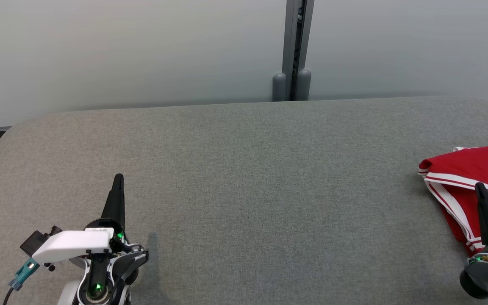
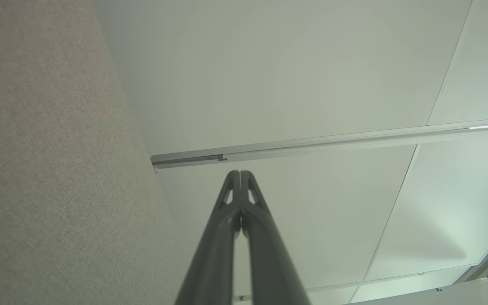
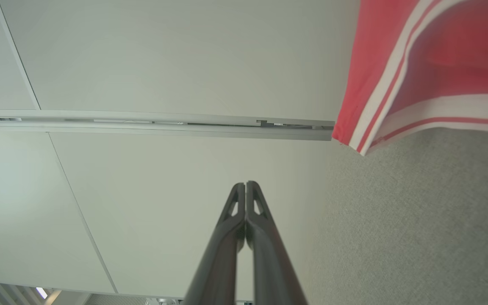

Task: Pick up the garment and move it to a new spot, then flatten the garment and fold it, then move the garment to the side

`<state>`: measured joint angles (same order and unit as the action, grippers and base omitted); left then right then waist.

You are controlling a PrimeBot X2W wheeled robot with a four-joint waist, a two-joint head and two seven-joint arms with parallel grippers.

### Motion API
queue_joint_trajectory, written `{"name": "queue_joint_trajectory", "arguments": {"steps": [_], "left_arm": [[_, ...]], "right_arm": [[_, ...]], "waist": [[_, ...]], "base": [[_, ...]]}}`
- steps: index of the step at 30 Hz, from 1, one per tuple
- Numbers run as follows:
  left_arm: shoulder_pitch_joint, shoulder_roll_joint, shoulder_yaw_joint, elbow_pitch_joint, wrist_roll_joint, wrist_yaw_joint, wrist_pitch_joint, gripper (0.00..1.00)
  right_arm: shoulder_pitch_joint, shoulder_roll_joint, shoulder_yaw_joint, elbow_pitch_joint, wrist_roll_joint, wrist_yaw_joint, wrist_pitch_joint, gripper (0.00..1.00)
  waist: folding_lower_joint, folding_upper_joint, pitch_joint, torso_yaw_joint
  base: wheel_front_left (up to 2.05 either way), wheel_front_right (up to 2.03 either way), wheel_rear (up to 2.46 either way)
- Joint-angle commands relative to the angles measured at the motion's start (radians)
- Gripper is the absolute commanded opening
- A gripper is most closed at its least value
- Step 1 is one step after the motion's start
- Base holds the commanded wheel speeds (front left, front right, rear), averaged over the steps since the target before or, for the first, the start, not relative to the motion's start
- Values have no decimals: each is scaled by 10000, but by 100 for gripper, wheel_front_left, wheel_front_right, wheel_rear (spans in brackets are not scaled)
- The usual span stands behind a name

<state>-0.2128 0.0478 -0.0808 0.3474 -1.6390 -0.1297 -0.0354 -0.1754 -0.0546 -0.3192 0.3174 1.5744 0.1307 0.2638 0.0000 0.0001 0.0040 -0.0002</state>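
Near edge, left: left gripper [image 1: 118, 178] over the grey cloth-covered table [image 1: 248, 190], fingers pointing to the far side. In the left wrist view its fingers [image 2: 239, 174] are clenched tip to tip, with nothing between them.

Near edge, right: right gripper [image 1: 478, 187], likewise clenched and empty. The right wrist view shows its tips [image 3: 245, 185] pressed together, apart from the cloth.

Middle: a broad bare stretch of table runs between the two grippers and on to the far edge. Free room is widest at centre and left.

Right side: garment [image 1: 464, 169] lies on the table at its right end, cut by the head view's right edge. The right gripper's finger overlaps its near part there. From the right wrist, the garment [image 3: 439, 63] sits up and to the right of the tips.

Garment look: red, with white and red striped trim along the hems. It is folded over on itself in layers, with a rounded left edge.

Far: table edge with rounded corners at both ends. Behind it are pale wall panels [image 1: 121, 51], joined by a grey upright post [image 1: 293, 51].
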Motion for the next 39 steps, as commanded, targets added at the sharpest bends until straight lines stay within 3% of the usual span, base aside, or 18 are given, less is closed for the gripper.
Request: {"name": "queue_joint_trajectory", "arguments": {"steps": [1, 39], "left_arm": [[-149, 20, 34, -3, -76, -50, 19, 0], [-149, 20, 35, -5, -77, -50, 18, 0]], "right_arm": [[-88, -11, -50, 33, -19, 0, 36, 0], [-92, -4, -61, 33, -33, 0, 47, 0]], "waist": [[0, -1, 0, 0], [0, -1, 0, 0]], "base": [[0, 0, 0], [0, 0, 0]]}}
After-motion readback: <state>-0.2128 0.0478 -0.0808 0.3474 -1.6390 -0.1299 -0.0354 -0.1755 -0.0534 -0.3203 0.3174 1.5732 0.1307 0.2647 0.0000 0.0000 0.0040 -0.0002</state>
